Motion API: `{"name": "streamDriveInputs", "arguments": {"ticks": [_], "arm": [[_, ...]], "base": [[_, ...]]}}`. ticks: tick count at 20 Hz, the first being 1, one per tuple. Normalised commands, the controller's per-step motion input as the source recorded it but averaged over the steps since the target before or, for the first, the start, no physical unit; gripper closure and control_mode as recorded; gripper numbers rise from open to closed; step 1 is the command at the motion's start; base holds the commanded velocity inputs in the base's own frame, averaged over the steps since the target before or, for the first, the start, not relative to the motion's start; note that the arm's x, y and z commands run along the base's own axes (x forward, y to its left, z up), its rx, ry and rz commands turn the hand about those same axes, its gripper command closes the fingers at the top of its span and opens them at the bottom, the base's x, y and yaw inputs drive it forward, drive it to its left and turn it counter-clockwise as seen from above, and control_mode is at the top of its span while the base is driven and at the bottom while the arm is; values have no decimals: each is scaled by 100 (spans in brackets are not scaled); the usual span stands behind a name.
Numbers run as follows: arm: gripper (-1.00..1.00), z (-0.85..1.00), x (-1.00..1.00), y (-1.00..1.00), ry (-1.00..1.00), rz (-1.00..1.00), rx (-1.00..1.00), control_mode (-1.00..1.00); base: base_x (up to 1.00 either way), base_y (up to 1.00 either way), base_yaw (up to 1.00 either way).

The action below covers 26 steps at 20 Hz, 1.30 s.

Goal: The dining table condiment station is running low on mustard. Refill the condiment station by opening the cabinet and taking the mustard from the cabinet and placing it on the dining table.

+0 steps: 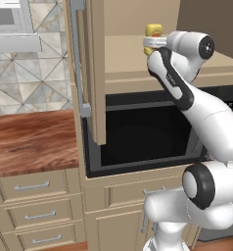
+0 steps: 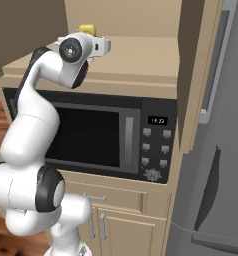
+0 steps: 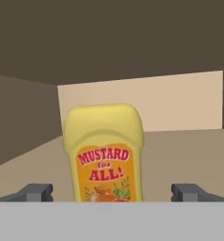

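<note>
The mustard is a squat yellow bottle with an orange-red label. It stands upright on the shelf of the open cabinet, above the microwave. My gripper is open and level with the bottle. One fingertip stands on each side of it, well apart from it. From the base, only part of the mustard shows, behind my white gripper. The dining table is out of view.
Both cabinet doors stand open, the left door and the right door flanking the arm. A black microwave sits under the shelf. A grey fridge is at the right. A wood countertop over beige drawers lies at the left.
</note>
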Motion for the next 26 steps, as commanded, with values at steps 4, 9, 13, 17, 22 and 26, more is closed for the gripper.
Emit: {"name": "streamDriveInputs", "arguments": {"ticks": [4,9,13,17,22,26], "arm": [[-100,0,20,0,3,0,0,-100],[-100,0,16,15,5,0,0,-100],[-100,0,4,15,1,0,0,-100],[-100,0,1,0,0,0,0,-100],[-100,0,5,0,0,0,0,-100],[-100,-1,6,-4,0,0,0,-100]], "base": [[0,0,0],[0,0,0],[0,0,0],[0,0,0],[0,0,0],[0,0,0]]}}
